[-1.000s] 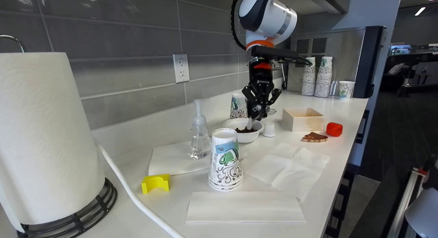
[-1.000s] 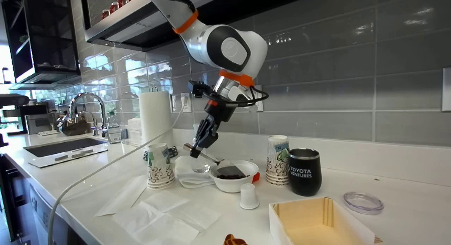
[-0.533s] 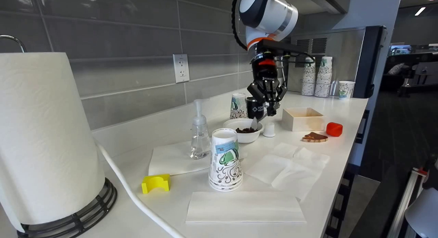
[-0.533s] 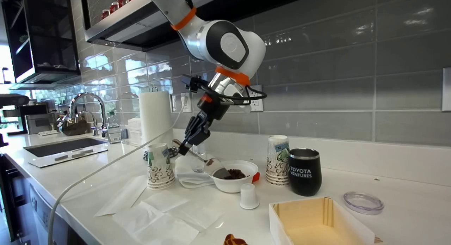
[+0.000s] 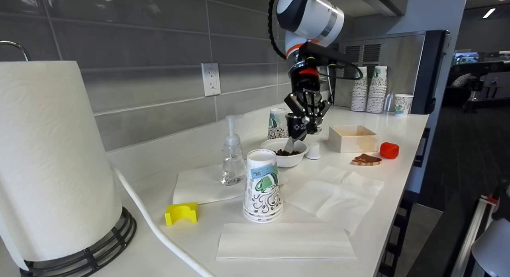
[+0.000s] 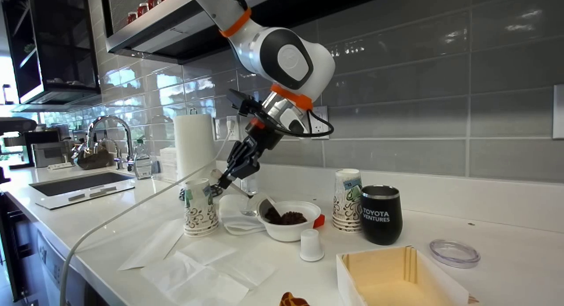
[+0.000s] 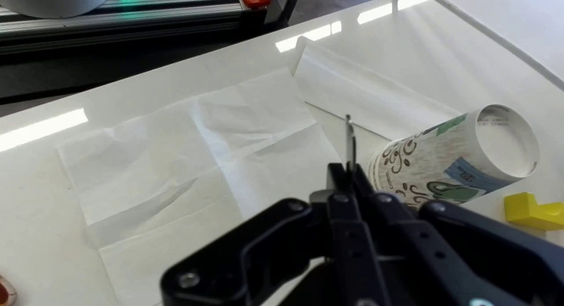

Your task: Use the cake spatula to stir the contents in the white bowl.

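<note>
Above the white counter (image 6: 520, 270), the arm (image 6: 291, 61) slopes down from the upper left in an exterior view, then bends, so its wrist (image 6: 275, 107) leans down toward the left. The gripper (image 6: 224, 182) is clamped on the handle of the cake spatula (image 6: 260, 203), whose blade leans into the white bowl (image 6: 288, 233), at the dark contents (image 6: 293, 218).

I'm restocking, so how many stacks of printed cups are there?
4: one stack near the yellow block, one stack beside the tumbler, two stacks near an upright cup. More may be hidden.
</note>
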